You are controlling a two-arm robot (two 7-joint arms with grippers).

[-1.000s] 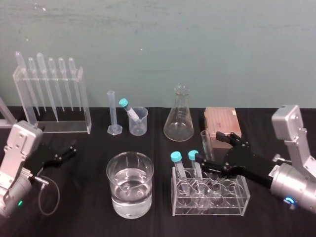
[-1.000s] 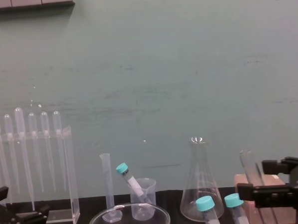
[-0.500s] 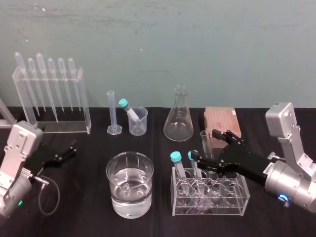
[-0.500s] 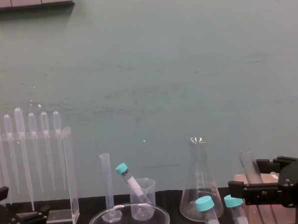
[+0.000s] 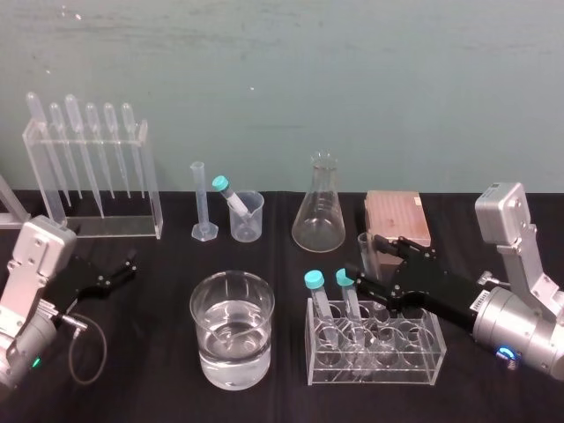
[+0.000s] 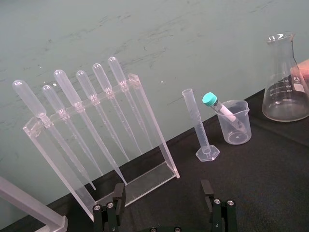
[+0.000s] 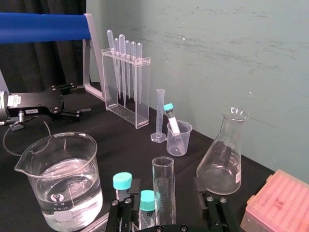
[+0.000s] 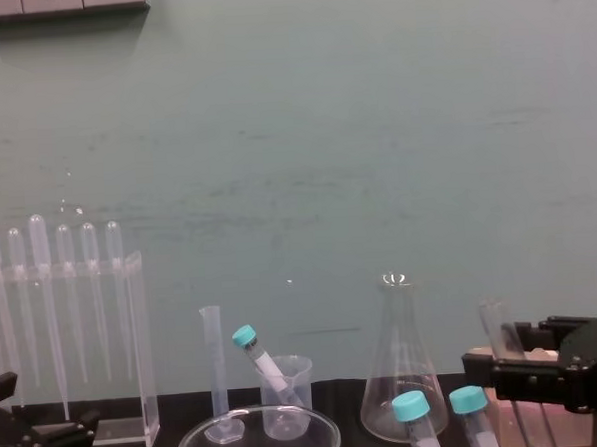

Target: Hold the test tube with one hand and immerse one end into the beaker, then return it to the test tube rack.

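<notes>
**Test tube** [image 7: 163, 189] stands upright just in front of the salmon-pink box. The right gripper [image 5: 374, 261] straddles it, fingers spread and clear of the glass. A water-filled beaker [image 5: 201, 335] sits to the left. The left gripper [image 5: 123, 267] is parked far left, fingers apart.

- The silver-grey right arm [image 5: 515, 282] comes in from the right side. Its forearm lies low over the table and a boxy wrist housing stands up behind it.
- The black right gripper [image 5: 370, 261] at its end points to the left and slightly away from the robot. The two long fingers [image 7: 212, 205] stand well apart, so the jaws are wide.
- The silver-grey left arm [image 5: 31, 291] sits low at the left edge, parked.
- Its black left gripper [image 5: 125, 268] points to the right, with both fingers [image 6: 117, 203] spread apart.
</notes>
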